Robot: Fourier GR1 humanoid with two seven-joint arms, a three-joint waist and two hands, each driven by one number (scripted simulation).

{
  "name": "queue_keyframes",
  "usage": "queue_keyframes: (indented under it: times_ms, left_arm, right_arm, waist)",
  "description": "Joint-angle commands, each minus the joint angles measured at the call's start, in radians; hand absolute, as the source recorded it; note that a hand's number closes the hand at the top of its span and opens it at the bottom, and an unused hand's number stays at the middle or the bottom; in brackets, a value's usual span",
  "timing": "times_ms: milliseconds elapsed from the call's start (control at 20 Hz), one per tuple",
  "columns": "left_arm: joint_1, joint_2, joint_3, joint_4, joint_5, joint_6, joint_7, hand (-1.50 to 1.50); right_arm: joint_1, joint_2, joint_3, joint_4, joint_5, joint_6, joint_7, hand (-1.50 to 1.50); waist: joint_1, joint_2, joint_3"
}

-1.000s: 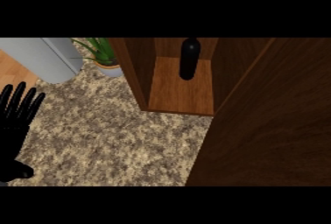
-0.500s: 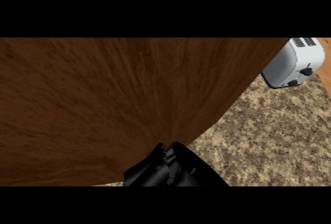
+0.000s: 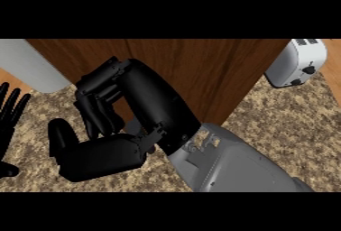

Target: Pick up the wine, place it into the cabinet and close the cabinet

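The brown wooden cabinet (image 3: 200, 67) fills the top middle of the head view, and only its flat wood face shows. No wine bottle is visible. My right hand (image 3: 143, 103) is raised in front of that wood face, fingers (image 3: 100, 113) curled down toward the thumb (image 3: 63, 135), with nothing in it. Whether it touches the wood I cannot tell. My left hand (image 3: 10, 117) rests open at the left edge, fingers up.
A white toaster (image 3: 296, 63) stands on the speckled counter (image 3: 286, 131) at the upper right, beside the cabinet's corner. A pale grey object (image 3: 30, 63) sits at the upper left. A strip of light wood (image 3: 12, 77) shows below it.
A second ago the cabinet stood open with the dark bottle on its shelf. Now wood covers that side, the bottle is hidden, and my right hand has come up in front of it.
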Motion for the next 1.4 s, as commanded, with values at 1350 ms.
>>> queue_keyframes:
  times_ms: [1350]
  left_arm:
    - [-0.03, -0.025, 0.074, 0.021, -0.01, -0.086, 0.051, -1.5]
  right_arm:
    - [0.017, -0.104, -0.251, 0.537, -0.024, 0.298, -0.39, 1.5]
  waist:
    - [-0.011, 0.005, 0.002]
